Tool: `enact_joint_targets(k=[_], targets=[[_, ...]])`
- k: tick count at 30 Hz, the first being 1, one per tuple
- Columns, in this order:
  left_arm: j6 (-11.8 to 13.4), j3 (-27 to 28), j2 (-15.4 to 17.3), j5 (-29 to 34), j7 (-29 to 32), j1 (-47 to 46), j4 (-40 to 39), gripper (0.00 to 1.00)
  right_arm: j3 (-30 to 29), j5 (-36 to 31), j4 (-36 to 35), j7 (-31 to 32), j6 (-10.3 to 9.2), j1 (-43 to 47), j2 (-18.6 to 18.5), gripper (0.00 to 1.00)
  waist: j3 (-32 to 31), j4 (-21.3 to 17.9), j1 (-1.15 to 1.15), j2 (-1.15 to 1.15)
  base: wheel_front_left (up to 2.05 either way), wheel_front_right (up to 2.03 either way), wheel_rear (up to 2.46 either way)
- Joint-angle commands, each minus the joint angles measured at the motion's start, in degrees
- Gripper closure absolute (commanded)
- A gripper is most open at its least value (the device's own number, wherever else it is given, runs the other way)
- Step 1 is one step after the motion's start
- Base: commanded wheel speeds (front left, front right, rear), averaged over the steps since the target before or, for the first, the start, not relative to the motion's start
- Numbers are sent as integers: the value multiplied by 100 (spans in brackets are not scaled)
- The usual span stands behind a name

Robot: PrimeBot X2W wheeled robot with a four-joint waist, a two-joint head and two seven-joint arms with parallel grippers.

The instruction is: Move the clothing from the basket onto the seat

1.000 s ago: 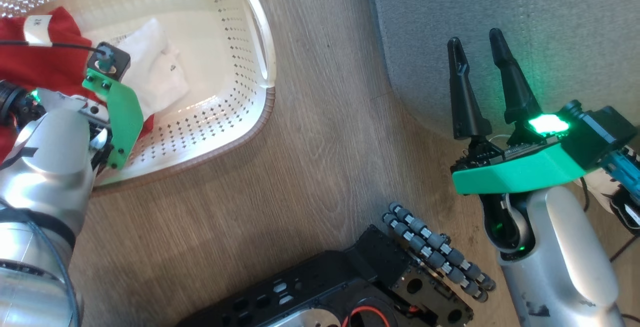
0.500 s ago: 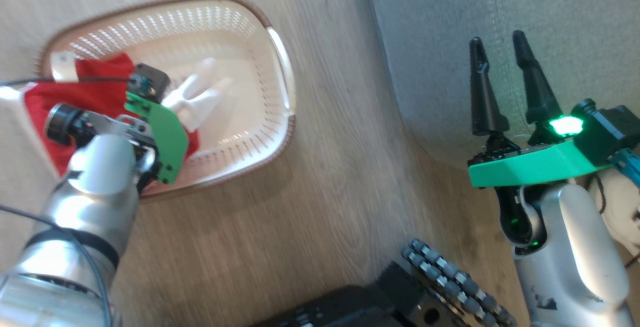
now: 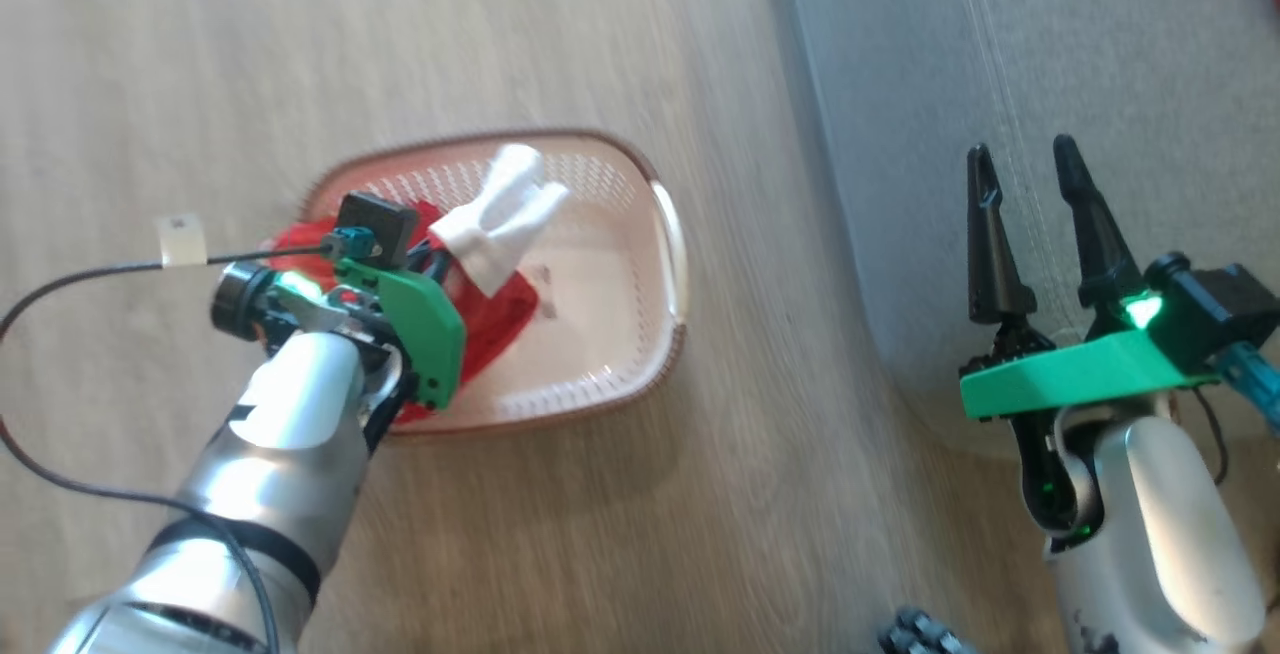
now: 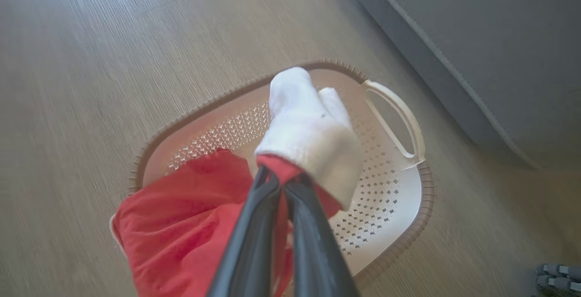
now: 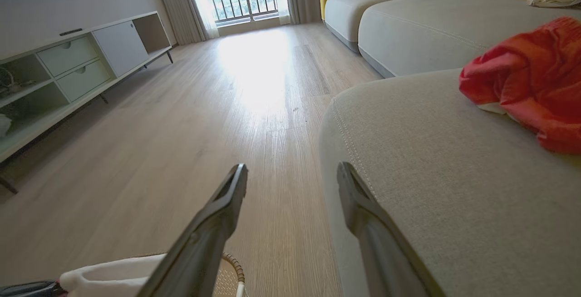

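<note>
**Head and wrist views, one moment.**

**(a)** My left pincer (image 4: 278, 178) is clenched on the clothing (image 4: 181, 215). Its two dark fingers are pressed together with a fold of one red garment caught between them. The garment's white cuff (image 4: 308, 133) stands out past the fingertips, above the inside of the basket. The red body hangs back toward my wrist and drapes across the basket's left-hand rim, as the head view has it.

**(b)** The basket (image 3: 662, 374) is cream and perforated with a brown woven rim, and it sits on the wooden floor (image 3: 300, 44). Its bare bottom shows to the right of the held cloth. One side handle (image 4: 399, 120) faces the seat.

**(c)** The seat (image 3: 1060, 54) is a grey cushion with a pale stitched seam. In the head view it lies to the right of the basket and apart from it, with a strip of floor between.

**(d)** My right pincer (image 3: 1020, 146) is released, its fingers spread wide with nothing between them. It hovers on the seat side of the basket, tips over the cushion's rounded edge.

**(e)** A second garment (image 5: 531, 79), also red, lies crumpled on the seat, well apart from the basket. A little white shows at its lower edge.

**(f)** In the right wrist view, a short arc of the basket's rim and the white cuff appear at the bottom edge, beside one finger.
</note>
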Motion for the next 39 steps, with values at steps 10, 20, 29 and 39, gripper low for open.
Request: enact_joint_targets(k=[10, 20, 29, 39], targets=[[252, 753, 167, -17, -86, 737, -2341, 100, -35, -106, -52, -37, -1, 416, 24, 0, -1213, 587, 0, 0, 0, 0, 0], [331, 1638, 110, 184, -87, 1552, -4367, 100, -59, -94, 62, -37, -1, 702, 24, 0, -1917, 719, 0, 0, 0, 0, 0], [265, 2260, -30, 323, -87, 1945, -5934, 100, -72, -28, 92, -37, -1, 925, 24, 0, -2263, 810, 0, 0, 0, 0, 0], [272, 2716, -88, 25, -87, 2068, -7556, 100, -14, 12, 87, -37, -1, 950, 16, 0, -2387, 834, 0, 0, 0, 0, 0]])
